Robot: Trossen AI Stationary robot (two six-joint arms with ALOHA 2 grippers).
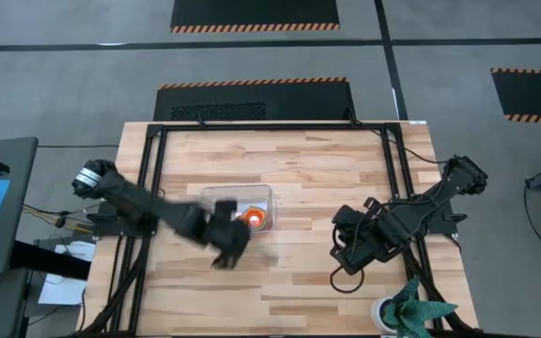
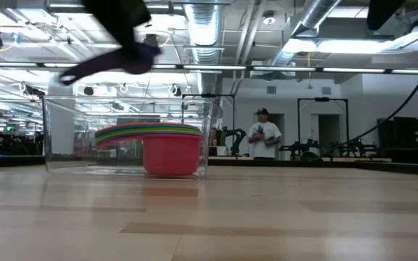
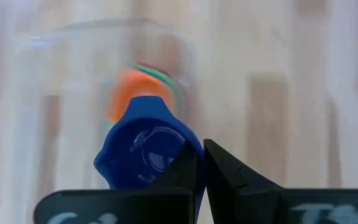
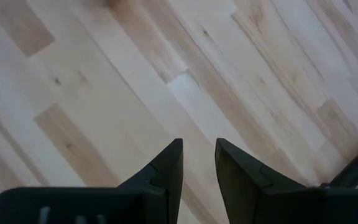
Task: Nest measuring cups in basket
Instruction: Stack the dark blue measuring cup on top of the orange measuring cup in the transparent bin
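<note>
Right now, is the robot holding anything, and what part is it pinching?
Yes. The left gripper pinches the dark blue measuring cup at its bowl's rim, in front of the basket. The right gripper holds nothing.

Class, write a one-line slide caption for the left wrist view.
Left gripper holds the dark blue measuring cup in front of the nested stack in the clear basket.

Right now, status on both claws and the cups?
Left claw shut on dark blue cup, in front of the basket. Right claw idle over bare table, slightly parted. Nested stack in basket. Nothing blocking.
</note>
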